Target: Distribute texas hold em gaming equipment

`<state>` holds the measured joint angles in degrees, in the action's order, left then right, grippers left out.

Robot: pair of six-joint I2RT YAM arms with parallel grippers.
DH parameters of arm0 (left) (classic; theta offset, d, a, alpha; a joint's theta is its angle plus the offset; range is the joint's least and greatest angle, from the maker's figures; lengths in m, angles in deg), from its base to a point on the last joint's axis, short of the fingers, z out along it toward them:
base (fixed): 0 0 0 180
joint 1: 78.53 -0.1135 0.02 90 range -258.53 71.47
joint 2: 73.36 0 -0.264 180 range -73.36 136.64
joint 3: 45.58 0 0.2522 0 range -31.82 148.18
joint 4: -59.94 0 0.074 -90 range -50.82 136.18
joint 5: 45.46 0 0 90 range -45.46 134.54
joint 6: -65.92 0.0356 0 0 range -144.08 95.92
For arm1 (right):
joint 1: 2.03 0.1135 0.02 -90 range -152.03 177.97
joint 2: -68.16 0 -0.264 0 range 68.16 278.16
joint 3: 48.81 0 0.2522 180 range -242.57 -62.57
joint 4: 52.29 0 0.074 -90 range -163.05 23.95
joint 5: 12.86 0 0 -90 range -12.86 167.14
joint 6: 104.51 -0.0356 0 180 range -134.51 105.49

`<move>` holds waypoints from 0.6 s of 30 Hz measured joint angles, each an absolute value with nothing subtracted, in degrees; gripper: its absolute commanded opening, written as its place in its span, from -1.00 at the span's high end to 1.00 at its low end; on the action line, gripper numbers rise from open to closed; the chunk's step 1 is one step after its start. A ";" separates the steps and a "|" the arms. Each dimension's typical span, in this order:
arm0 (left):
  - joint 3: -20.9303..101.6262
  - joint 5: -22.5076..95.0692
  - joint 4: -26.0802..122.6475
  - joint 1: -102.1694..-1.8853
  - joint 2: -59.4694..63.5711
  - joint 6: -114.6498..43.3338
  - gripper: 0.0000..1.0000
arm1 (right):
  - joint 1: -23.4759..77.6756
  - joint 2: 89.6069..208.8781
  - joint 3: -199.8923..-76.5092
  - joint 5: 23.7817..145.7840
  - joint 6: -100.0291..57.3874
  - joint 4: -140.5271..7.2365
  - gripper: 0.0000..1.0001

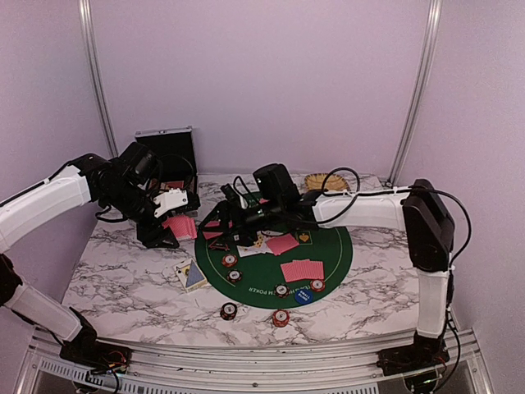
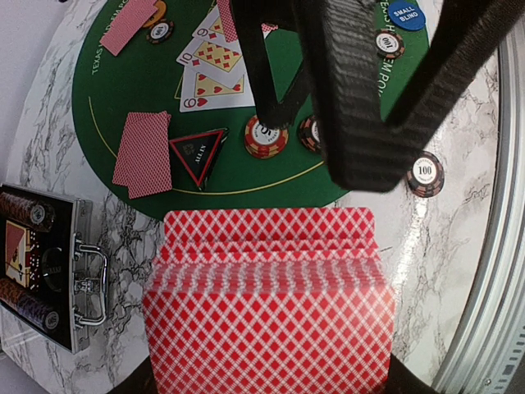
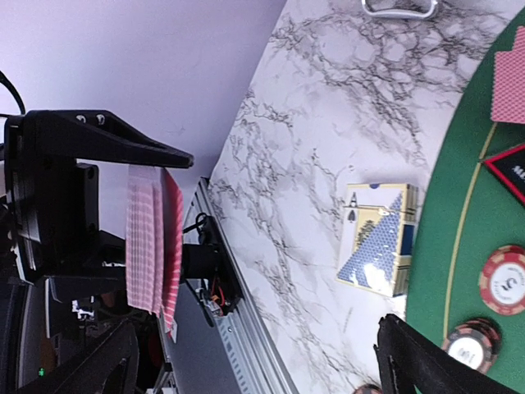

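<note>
Two arms are in over the white marbled table [image 1: 115,279]. The left jaws are clamped tight on a thick deck of red-backed playing cards [image 2: 271,320], held above the marble just off the left rim of the round green felt mat [image 1: 332,246], not far from the open silver metal case [image 1: 166,148] at the back. The right jaws stand wide apart with nothing between them, hovering close to that deck over the mat's left side. On the felt there's a spread of face-up cards [image 2: 209,70], and a black triangular marker [image 2: 198,156] just beside a face-down pair [image 2: 143,154]. Red-and-dark striped poker chips [image 2: 265,137] sit along the near side, and a blue round small-blind disc [image 1: 303,296] lies at the near rim. Two further chips [image 1: 229,310] lie off the felt on the marble. A blue-and-yellow card box [image 3: 377,238] rests on the table beside the mat's left edge.
</note>
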<state>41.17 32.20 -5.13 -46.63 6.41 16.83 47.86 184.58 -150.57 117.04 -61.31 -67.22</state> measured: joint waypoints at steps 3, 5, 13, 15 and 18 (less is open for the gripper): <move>41.19 32.20 -5.13 -46.63 6.43 16.83 1.00 | 49.11 186.07 -150.81 118.70 -65.20 -61.91 -0.98; 41.17 32.20 -5.13 -46.63 6.43 16.83 1.00 | 49.61 186.83 -150.81 119.66 -67.54 -58.28 -0.98; 41.19 32.20 -5.13 -46.63 6.41 16.83 1.00 | 50.40 188.91 -151.12 121.81 -74.60 -47.11 -0.98; 41.19 32.20 -5.13 -46.63 6.41 16.83 1.00 | 50.70 190.51 -152.19 122.03 -75.61 -45.97 -0.98; 41.19 32.20 -5.13 -46.63 6.41 16.83 1.00 | 51.23 192.34 -153.13 122.29 -76.68 -45.14 -0.98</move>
